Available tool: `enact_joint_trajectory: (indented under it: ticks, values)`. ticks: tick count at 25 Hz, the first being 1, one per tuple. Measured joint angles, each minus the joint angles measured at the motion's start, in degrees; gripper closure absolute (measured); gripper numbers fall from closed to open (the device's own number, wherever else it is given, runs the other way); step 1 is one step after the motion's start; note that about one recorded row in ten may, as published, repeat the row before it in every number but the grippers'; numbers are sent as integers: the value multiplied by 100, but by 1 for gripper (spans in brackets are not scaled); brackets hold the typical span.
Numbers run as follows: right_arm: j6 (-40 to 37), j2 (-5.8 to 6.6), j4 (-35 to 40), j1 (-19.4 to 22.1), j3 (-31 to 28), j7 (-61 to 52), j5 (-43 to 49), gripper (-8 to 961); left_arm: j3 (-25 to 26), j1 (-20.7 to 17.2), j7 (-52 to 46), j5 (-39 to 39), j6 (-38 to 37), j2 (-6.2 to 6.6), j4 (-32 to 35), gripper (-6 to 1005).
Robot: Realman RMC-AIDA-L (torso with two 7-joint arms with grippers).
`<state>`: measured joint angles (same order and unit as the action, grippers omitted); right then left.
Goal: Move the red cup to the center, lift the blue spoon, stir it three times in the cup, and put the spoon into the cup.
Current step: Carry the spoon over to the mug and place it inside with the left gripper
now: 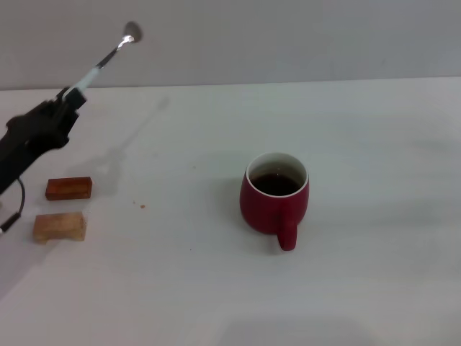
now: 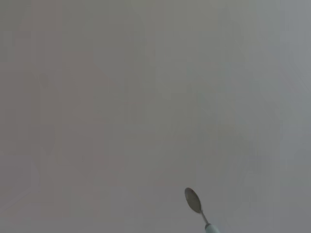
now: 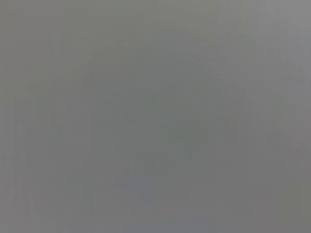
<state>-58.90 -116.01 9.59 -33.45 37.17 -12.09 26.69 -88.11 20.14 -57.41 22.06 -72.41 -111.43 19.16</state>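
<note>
Only the left arm [image 1: 29,140] shows, at about nine o'clock in the head view: a matte black, bulky body narrowing toward the left gripper [image 1: 70,97], whose tip is a short, blocky black form. A thin black cable [image 1: 16,205] loops down from the underside of the arm and ends in a small pale connector at the frame's edge.

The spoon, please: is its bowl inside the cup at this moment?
No: the left tool holds the spoon up in the air, far to the left of the cup.
</note>
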Motion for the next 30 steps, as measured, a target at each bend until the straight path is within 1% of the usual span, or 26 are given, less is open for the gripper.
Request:
enact_joint_trajectory:
  ticks: [2, 4, 6, 7, 9, 10, 12, 14, 17, 20, 23, 26, 30]
  values:
    - [-2, 0, -2, 34, 0, -1, 0, 490, 319, 29, -463, 646, 44, 94, 284, 858]
    - [-2, 0, -15, 78, 0, -7, -5, 490, 745, 53, -1139, 1589, 74, 188, 664, 858]
    - [-2, 0, -21, 83, 0, -9, -6, 490, 1132, 60, -1772, 2435, 83, 247, 1040, 858]
    - [-2, 0, -31, 90, 0, -9, -6, 490, 1236, 62, -1993, 2706, 79, 264, 1153, 858]
    - [-2, 0, -54, 97, -3, -10, -7, 490, 1723, 79, -2936, 3924, -5, 331, 1747, 858]
    - [-1, 0, -62, 99, -7, -9, -7, 490, 1723, 79, -2936, 3924, -5, 331, 1747, 858]
    - [0, 0, -63, 142, -51, 10, -6, 491, 2025, 101, -3485, 4627, -135, 355, 2098, 858]
    - [0, 1, -48, 179, -85, 18, -6, 491, 2318, 143, -3938, 5169, -353, 368, 2345, 858]
    - [-7, 28, 13, 305, -285, 9, -12, 491, 2767, 197, -4427, 5745, -696, 371, 2621, 858]
    - [-32, 41, 50, 409, -514, -17, -13, 491, 3009, 226, -4603, 5940, -897, 348, 2812, 858]
    - [-39, 43, 57, 452, -572, -20, -13, 492, 3037, 304, -4657, 6038, -936, 334, 2841, 858]
    - [-43, 31, 54, 455, -571, -19, -13, 492, 3028, 456, -4706, 6174, -942, 294, 2839, 858]
    - [-46, 16, 33, 454, -571, 2, -13, 492, 3047, 676, -4914, 6578, -960, 228, 2942, 858]
